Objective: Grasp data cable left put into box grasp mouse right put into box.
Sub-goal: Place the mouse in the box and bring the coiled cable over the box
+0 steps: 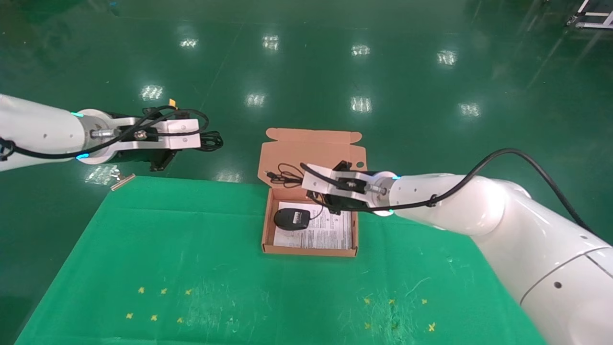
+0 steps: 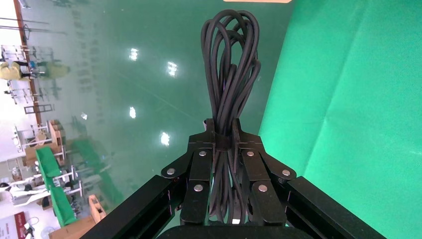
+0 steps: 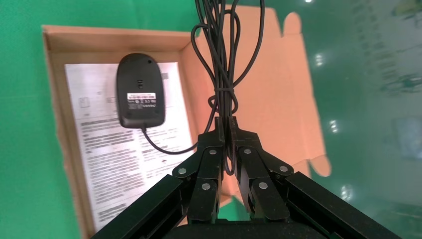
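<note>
Left gripper: held off the left far edge of the surface, above the floor; fingers closed on the data cable, a rubbery black looped bundle sticking out past the tips.
Risk there: the loops look floppy, so I'd guess they could snag the lid flap on the way to the box.
Box: shallow corrugated cardboard, lid hinged back, white printed sheet lining it.
Mouse: smooth black oval lying in the box, underside label up.
Right gripper: over the box; fingers pinched on the bundled mouse cord.
Risk here: part of the cord trails over the lid, so it may end up outside the tray.
</note>
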